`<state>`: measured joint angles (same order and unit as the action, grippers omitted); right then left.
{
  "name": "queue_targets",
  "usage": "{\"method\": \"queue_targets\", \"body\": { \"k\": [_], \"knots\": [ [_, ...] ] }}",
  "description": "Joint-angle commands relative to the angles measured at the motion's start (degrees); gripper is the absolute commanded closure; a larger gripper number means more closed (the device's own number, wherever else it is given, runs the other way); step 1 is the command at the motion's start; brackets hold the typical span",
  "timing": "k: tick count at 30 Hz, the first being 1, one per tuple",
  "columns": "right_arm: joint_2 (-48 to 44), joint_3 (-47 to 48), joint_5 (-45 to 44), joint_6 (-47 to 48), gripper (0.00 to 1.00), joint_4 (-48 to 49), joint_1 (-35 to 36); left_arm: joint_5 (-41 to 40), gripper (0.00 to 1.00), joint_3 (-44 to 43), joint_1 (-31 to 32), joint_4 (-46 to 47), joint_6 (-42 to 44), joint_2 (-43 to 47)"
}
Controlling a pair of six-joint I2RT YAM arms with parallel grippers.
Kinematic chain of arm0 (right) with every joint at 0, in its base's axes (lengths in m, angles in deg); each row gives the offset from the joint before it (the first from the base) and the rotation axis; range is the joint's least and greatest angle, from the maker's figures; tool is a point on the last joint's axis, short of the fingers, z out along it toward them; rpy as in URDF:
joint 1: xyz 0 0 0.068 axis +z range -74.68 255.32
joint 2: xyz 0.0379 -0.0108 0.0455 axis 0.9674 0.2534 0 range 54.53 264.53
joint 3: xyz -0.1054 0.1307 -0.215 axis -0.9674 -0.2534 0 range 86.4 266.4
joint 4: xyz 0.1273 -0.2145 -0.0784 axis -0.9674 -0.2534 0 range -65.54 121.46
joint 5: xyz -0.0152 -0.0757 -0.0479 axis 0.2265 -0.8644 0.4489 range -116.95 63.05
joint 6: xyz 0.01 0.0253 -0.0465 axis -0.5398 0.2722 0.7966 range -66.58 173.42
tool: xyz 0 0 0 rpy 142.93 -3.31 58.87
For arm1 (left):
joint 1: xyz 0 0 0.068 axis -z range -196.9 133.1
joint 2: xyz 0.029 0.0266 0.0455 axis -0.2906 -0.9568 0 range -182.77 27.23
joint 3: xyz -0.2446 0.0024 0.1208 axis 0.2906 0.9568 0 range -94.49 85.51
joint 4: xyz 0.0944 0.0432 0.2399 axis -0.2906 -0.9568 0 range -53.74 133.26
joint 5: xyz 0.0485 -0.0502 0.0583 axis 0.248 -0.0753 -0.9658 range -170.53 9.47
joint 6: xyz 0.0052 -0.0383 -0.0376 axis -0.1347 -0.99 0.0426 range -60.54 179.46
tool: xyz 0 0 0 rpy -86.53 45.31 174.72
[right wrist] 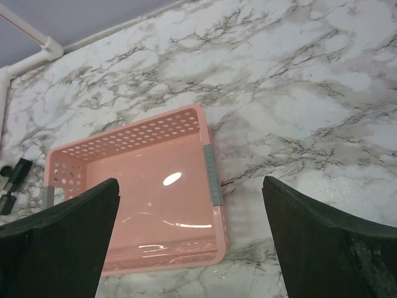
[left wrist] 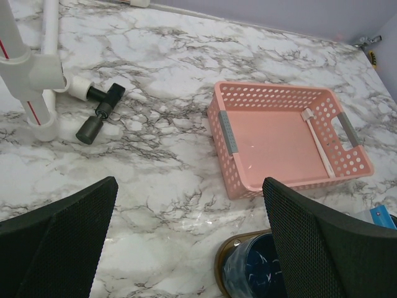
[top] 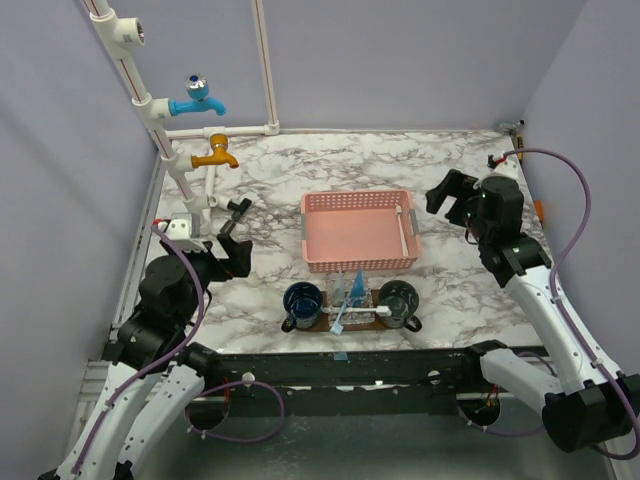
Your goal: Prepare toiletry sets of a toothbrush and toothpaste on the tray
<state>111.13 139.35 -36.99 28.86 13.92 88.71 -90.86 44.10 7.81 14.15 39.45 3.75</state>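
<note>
The dark wooden tray [top: 415,325] lies near the table's front edge. On it stand a dark blue mug and a dark grey-green mug. Between them is a light-blue toothpaste tube [top: 352,290], and a white and light-blue toothbrush [top: 360,315] lies across the tray in front of it. Another white toothbrush [top: 403,228] lies in the pink basket [top: 360,232], also in the left wrist view [left wrist: 316,146]. My left gripper [top: 232,248] [left wrist: 189,248] is open and empty, left of the tray. My right gripper [top: 452,200] [right wrist: 189,248] is open and empty, right of the basket.
White pipes with a blue tap [top: 197,100] and an orange tap [top: 217,152] stand at the back left, with a black T-handle [top: 238,207] [left wrist: 99,112] low down. The left mug [left wrist: 260,267] sits to the right of my left gripper. Purple walls enclose the marble table.
</note>
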Motion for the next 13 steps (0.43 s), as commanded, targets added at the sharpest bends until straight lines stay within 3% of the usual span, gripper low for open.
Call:
{"method": "queue_targets", "body": {
  "k": [1, 13],
  "knots": [
    [-0.7, -0.8, 1.1, -1.2, 0.00, 0.1, -0.3, -1.6, 0.01, 0.7, -0.4, 1.7, 0.9, 0.2],
    [-3.0, -0.7, 0.0, -1.6, 0.00, -0.2, -0.2, -1.8, 0.01, 0.8, -0.4, 2.2, 0.8, -0.6]
  ]
}}
